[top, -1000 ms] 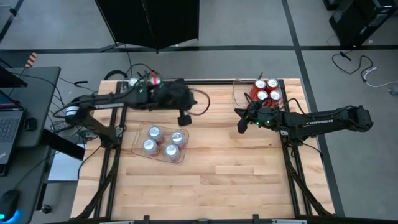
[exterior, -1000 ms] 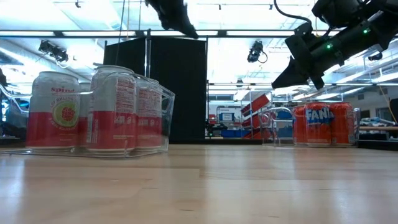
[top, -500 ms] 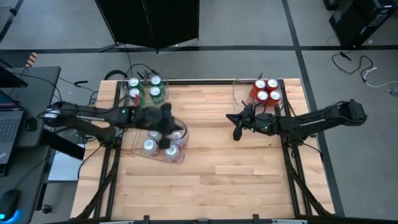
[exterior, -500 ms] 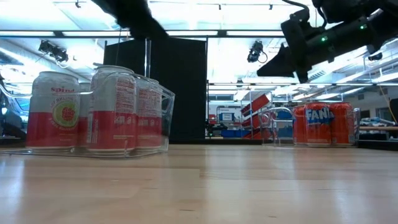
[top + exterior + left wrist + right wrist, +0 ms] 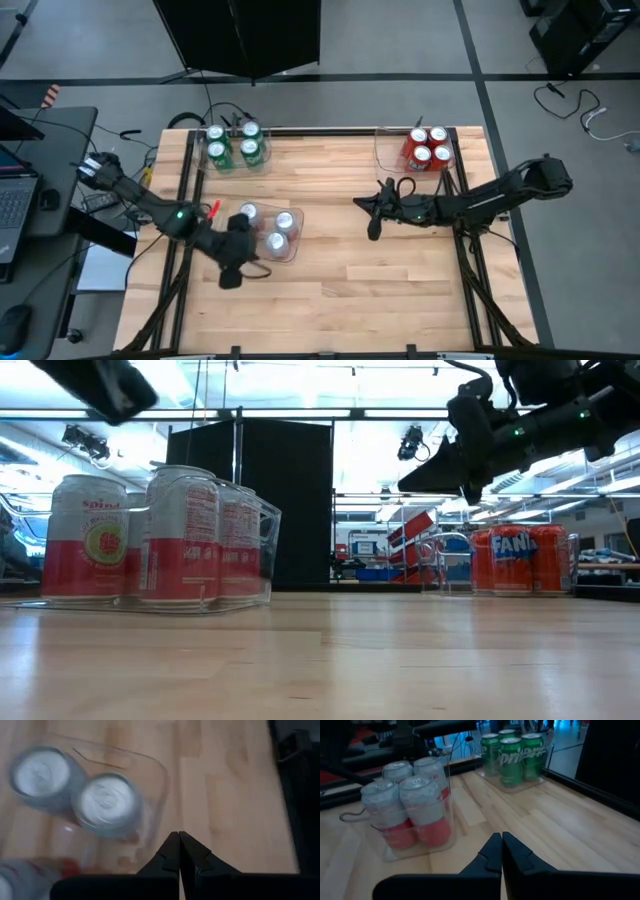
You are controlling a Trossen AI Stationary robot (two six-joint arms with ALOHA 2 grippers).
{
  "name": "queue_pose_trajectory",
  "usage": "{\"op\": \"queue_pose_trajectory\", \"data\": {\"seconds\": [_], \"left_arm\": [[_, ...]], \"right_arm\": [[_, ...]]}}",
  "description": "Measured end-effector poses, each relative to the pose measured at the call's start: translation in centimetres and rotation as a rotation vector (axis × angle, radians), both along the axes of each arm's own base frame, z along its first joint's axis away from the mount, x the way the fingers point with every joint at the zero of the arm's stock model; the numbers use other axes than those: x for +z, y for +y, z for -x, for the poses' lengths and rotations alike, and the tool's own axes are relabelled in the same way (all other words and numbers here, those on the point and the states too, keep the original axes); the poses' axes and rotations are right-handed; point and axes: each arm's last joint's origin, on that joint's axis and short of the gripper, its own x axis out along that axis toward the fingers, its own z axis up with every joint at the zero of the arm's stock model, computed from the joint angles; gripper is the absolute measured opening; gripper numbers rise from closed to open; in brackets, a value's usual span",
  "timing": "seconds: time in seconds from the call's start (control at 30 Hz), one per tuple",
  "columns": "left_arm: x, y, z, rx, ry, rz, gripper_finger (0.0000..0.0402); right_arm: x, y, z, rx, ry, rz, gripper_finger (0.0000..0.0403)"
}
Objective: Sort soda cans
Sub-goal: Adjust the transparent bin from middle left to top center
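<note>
Left gripper [image 5: 229, 279], jaws pressed together and empty, hovers just beside the tray [image 5: 288, 250] of silver-white cans [image 5: 283, 222]. Right gripper [image 5: 374, 230], jaws likewise closed, hangs over bare surface [image 5: 380, 290], red cans [image 5: 428, 146] behind it, green cans [image 5: 232, 146] far off.

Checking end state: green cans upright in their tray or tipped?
Upright. The four green cans show round silver tops in the high view and stand side by side in their clear tray in the right wrist view.
</note>
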Motion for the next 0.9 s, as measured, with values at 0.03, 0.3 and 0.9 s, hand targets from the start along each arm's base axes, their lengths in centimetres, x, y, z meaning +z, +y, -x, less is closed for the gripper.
{"op": "queue_pose_trajectory", "data": {"seconds": [0.03, 0.3, 0.9], "left_arm": [[0.0, -0.5, 0.3, 0.001, 0.006, 0.018, 0.0000], [-1.7, -3.1, 2.4, 0.086, 0.189, 0.060, 0.0000], [-4.8, -4.1, 3.0, 0.311, 0.410, -0.047, 0.0001]], "right_arm": [[-0.1, 0.1, -0.1, 0.002, 0.004, 0.000, 0.0000], [-1.0, 1.1, -0.6, 0.070, 0.050, 0.121, 0.0000], [-4.3, 4.2, -2.2, 0.323, -0.002, 0.035, 0.0014]]}}
